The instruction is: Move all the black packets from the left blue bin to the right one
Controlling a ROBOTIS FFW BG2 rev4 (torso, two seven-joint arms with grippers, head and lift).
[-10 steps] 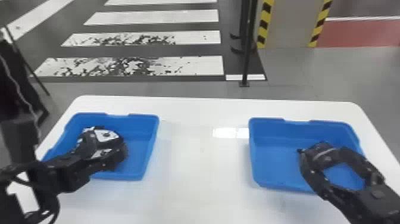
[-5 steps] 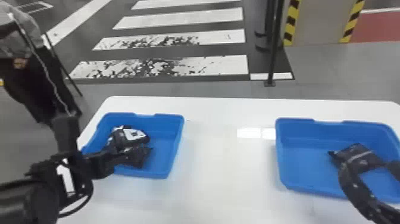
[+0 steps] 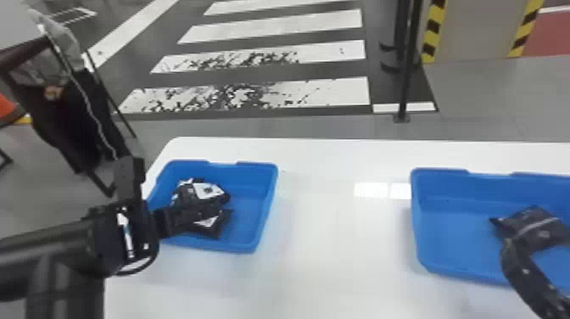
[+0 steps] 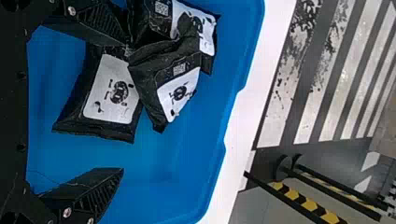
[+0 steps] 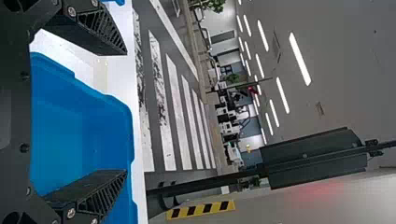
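In the head view, my left gripper (image 3: 193, 216) is low over the left blue bin (image 3: 265, 203), beside black packets with white labels (image 3: 208, 191). The left wrist view shows the left gripper (image 4: 125, 107) open, its fingers on either side of a labelled packet (image 4: 112, 91). A second packet (image 4: 168, 79) leans against a third (image 4: 198, 28) near one finger. One finger of my right gripper (image 3: 523, 265) reaches over the right blue bin (image 3: 437, 246), touching or overlapping a black packet (image 3: 532, 225) there. In the right wrist view, the right gripper (image 5: 126, 112) is open with nothing between its fingertips.
The bins stand on a white table (image 3: 339, 237) with a wide gap between them. Beyond its far edge rises a black post (image 3: 407, 63). A dark draped stand (image 3: 80, 114) is behind the left arm.
The head view has swung left, so both bins sit farther right in it, the right one now cut off by the edge. Of the right gripper's two fingers seen earlier, one has left that view.
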